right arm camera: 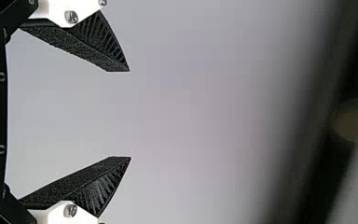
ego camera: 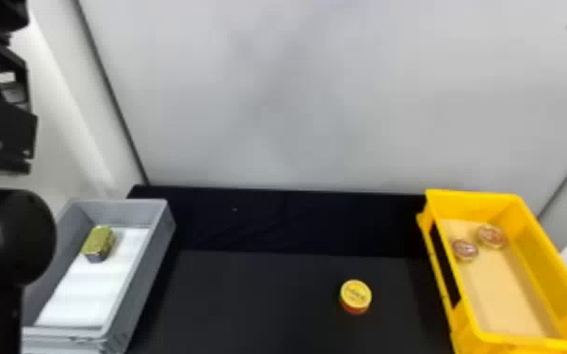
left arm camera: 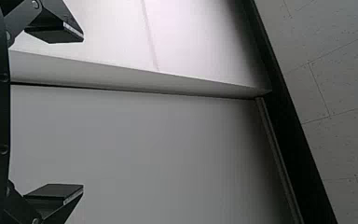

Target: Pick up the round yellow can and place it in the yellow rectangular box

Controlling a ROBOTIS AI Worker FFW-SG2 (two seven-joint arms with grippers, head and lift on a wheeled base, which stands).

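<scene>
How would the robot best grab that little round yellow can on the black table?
Probably from straight above, with one finger on each side of its round wall. The can sits flat on the black table, lid up, so its low wall is reachable from overhead; being round, it should suit any finger direction. The right gripper is open.
</scene>
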